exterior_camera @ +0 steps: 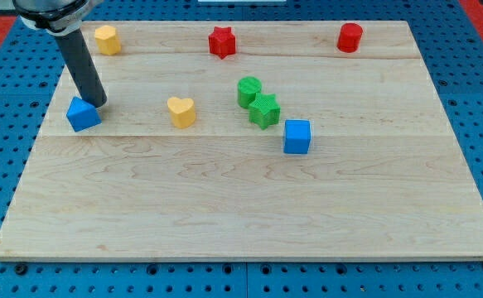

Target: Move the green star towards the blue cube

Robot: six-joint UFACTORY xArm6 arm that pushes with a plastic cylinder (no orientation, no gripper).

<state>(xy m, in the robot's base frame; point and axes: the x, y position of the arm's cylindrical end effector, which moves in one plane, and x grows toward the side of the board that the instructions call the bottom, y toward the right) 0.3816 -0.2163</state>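
- A wooden board lies on a blue pegboard surface and carries several small coloured blocks.
- The robot's dark rod comes down from the view's top left; its tip rests on the board, just at the upper right of a blue block of unclear shape near the board's left edge.
- The rod has no jaws and holds nothing.
- The green star sits near the board's middle, touching a green cylinder just above and to its left.
- The blue cube stands just below and to the right of the green star, with a small gap between them.
- The tip is well apart from both the star and the cube.
- A yellow heart lies between the tip and the green pair.
- Along the top edge: a yellow block, a red star and a red cylinder.
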